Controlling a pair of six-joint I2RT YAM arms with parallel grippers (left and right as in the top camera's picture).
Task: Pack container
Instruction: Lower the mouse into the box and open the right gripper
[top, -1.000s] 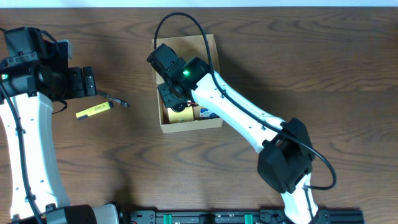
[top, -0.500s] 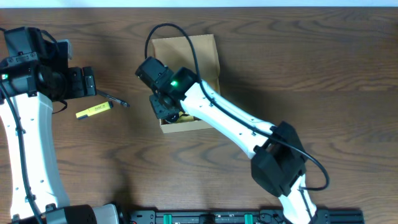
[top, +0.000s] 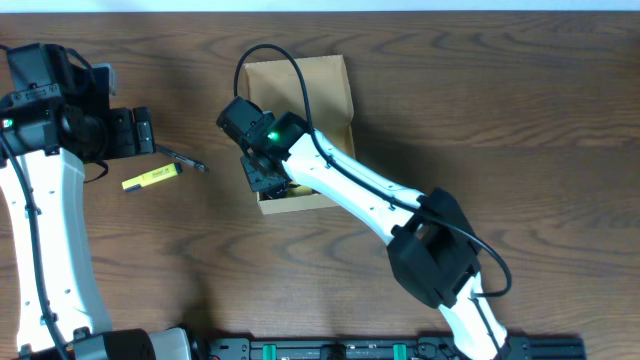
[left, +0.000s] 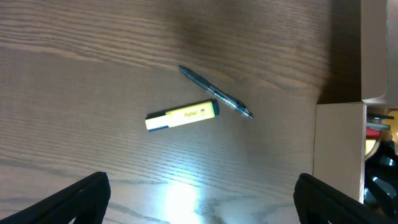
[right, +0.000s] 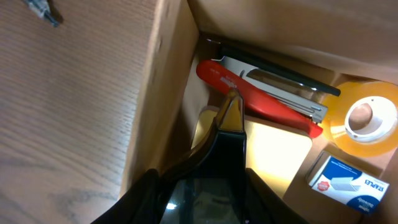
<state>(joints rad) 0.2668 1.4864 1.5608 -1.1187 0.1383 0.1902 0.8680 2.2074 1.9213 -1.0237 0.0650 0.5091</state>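
Dark, grained wood tabletop (top: 520, 120) from above: plain tan cardboard box (top: 330, 100) lies right under the right pincer (top: 262, 172), which dips in by its left wall. Its grip? Can't tell. Left pincer (top: 135, 132) is spread wide and empty.

Left wrist: stubby yellow highlighter (left: 182, 116) and slim pen (left: 216, 92) ahead of the fingers, box wall off right.

Right wrist: glossy black object at the tips, red stapler and clear tape roll (right: 364, 121) beyond.

Right arm (top: 340, 185) swinging leftward across cardboard box (top: 335, 85). Right gripper (top: 265, 178) shifting from box middle toward left wall, near front corner. Box's rear part coming uncovered overhead. Arm now covering staples packet (right: 348, 180) in overhead view.
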